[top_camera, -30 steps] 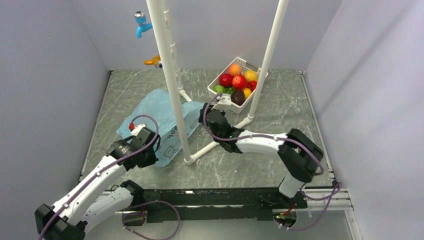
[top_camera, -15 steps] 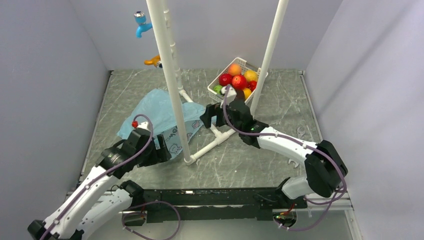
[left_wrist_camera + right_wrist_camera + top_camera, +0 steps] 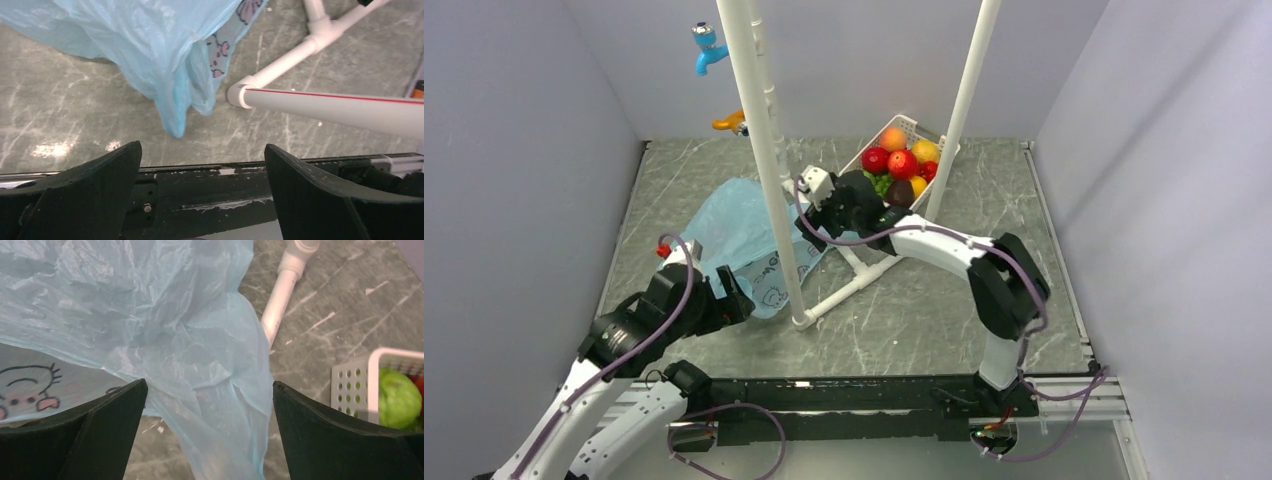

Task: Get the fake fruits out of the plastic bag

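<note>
**Bag dropped by both claws, fruits in the basket**

Bag [image 3: 734, 225] lies loose on the table [image 3: 924, 290], passing behind the near-left white pole [image 3: 769, 150], its right end close to the basket [image 3: 902, 121] at the back, right of centre. A second ago the left claw [image 3: 736, 296] was clamped on the bag's near corner and the right claw [image 3: 812, 226] was only part open at its right edge. Now both stand spread as wide as they go, with nothing between the jaws. The left wrist view shows the bag's film beyond the fingers, not pinched. In the right wrist view the right claw hangs over the crumpled blue film and does not grip it.

That release reads as the end of a shake-out. The bag looks slack and flat, with no round bulge that I can make out. The red and orange fruits [image 3: 902, 163] sit piled in the basket alongside green and dark ones. My judgement is that the task is done or nearly so, though a fruit under the folds cannot be ruled out.

The bag's long axis runs on a diagonal, from far left to near right. Its white panel with the cartoon face lies face up at the near-right end. A gathered, pointed corner aims toward the near edge, just ahead of the left claw. Where the mouth and handles lie I cannot tell.
</note>
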Controlling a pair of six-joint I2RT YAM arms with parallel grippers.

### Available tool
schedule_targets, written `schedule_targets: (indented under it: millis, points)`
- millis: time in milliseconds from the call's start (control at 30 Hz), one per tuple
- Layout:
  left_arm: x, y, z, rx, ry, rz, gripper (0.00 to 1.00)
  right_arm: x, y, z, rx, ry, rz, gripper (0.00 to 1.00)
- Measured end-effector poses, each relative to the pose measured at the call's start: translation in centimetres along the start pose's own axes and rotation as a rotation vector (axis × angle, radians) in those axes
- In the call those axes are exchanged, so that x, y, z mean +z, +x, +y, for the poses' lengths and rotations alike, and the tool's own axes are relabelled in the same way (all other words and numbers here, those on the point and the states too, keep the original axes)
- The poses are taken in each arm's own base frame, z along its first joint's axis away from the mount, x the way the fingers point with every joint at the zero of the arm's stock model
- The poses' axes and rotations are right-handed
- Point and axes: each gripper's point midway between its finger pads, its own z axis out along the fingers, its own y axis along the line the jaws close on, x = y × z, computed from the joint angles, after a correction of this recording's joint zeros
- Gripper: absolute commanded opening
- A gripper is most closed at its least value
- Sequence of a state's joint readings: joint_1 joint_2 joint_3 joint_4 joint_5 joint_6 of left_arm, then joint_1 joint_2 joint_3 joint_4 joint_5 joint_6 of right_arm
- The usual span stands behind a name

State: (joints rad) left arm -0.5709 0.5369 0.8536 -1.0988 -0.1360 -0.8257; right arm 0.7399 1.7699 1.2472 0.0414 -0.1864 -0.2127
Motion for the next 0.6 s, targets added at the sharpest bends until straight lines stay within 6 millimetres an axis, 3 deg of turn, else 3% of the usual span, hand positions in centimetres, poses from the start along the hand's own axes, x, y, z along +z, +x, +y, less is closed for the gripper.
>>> schedule_targets:
  millis: [100,233,367,500,600]
  points:
    - [1.0,-0.4,0.5,0.010,-0.070,0.011,0.93,2.6,0.5,-0.3,-0.055,-0.025,0.040,0.99]
    - [2.5,-1.4,1.3,0.033,-0.200,0.019,0.79,4.2,1.1,0.1,-0.100,-0.054,0.066,0.98]
    - [3.2,-2.0,2.1,0.048,-0.263,0.000,0.62,5.0,1.2,0.1,-0.125,-0.027,0.073,0.81]
    - [3.1,-2.7,2.4,0.058,-0.280,-0.039,0.67,5.8,1.5,-0.2,-0.138,0.013,0.077,0.95]
    - [3.1,-2.9,2.5,0.068,-0.282,-0.047,0.62,5.7,1.7,0.2,-0.140,-0.008,0.079,1.00]
